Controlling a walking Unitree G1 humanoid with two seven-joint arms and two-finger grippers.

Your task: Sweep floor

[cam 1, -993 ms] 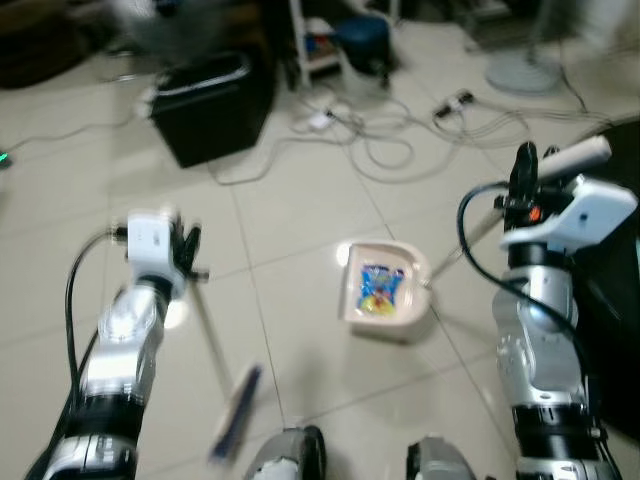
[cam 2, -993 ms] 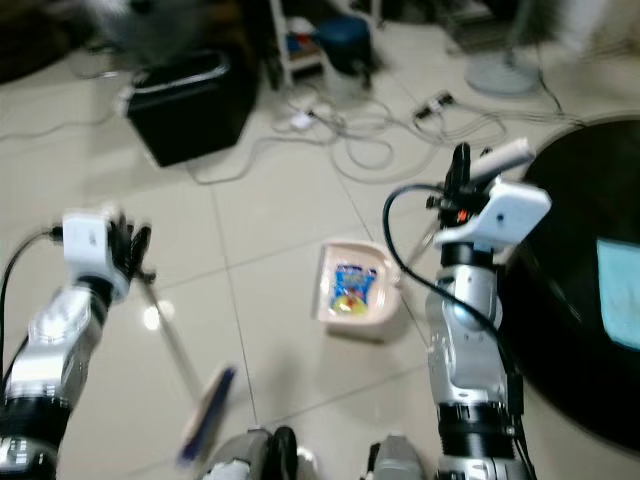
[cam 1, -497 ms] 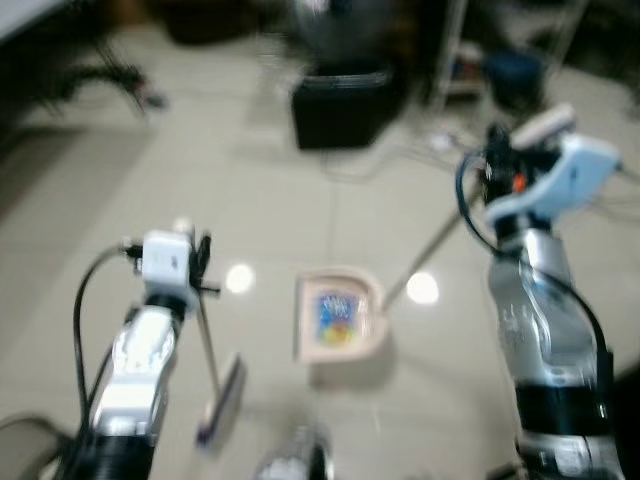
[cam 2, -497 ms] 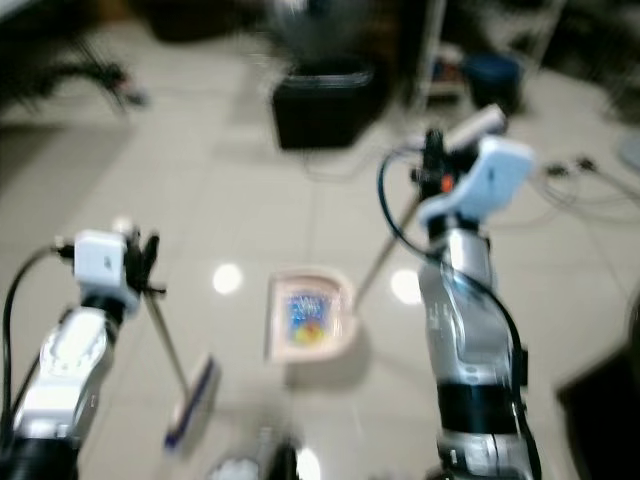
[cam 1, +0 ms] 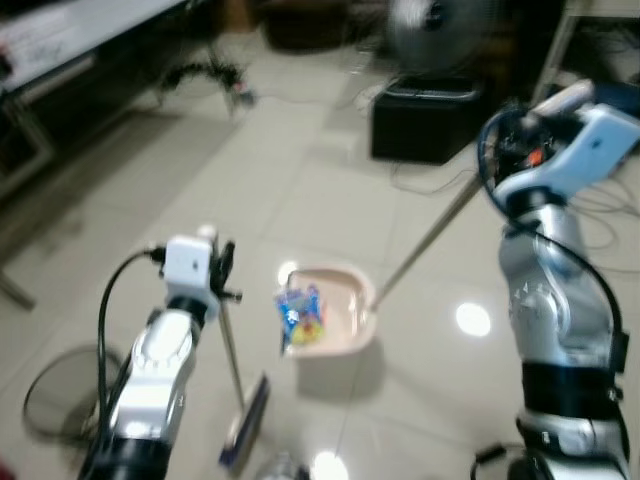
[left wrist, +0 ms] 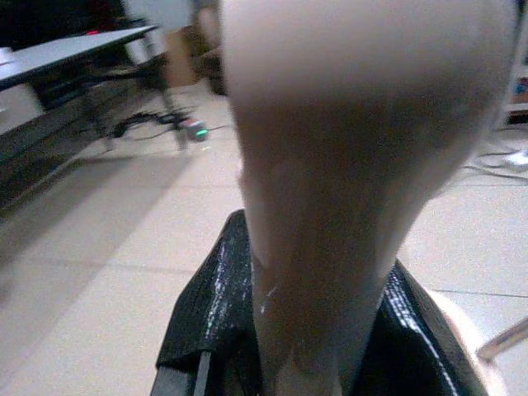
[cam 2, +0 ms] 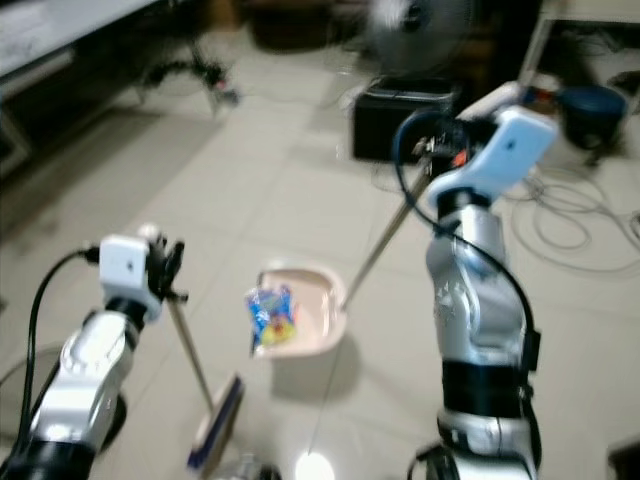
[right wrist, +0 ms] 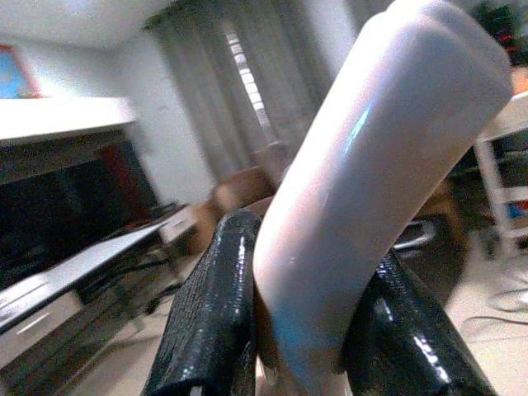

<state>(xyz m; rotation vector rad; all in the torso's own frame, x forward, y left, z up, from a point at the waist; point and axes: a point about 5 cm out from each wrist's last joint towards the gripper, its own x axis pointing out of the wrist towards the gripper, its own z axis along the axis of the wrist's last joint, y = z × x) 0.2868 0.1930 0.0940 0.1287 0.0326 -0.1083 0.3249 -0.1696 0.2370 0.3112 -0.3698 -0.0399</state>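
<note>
Glossy pale plastic, my dustpan (cam 1: pixel 335 320) held a crinkly wrapper (cam 1: pixel 300 314); right gripper (right wrist: pixel 301 330) clamped its rounded handle, left gripper (left wrist: pixel 318 346) clasped the broom (cam 1: pixel 243 420) grip.

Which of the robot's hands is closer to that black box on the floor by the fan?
Right. The right gripper, clamped on the dustpan handle, is on the same side as the distant black box; the left gripper, holding the broom, is off to the left.

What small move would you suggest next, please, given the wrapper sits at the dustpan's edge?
Probably tilt the dustpan back with the right gripper, because the colourful wrapper lies at its open lip, while the broom in the left gripper stands apart from it.
</note>
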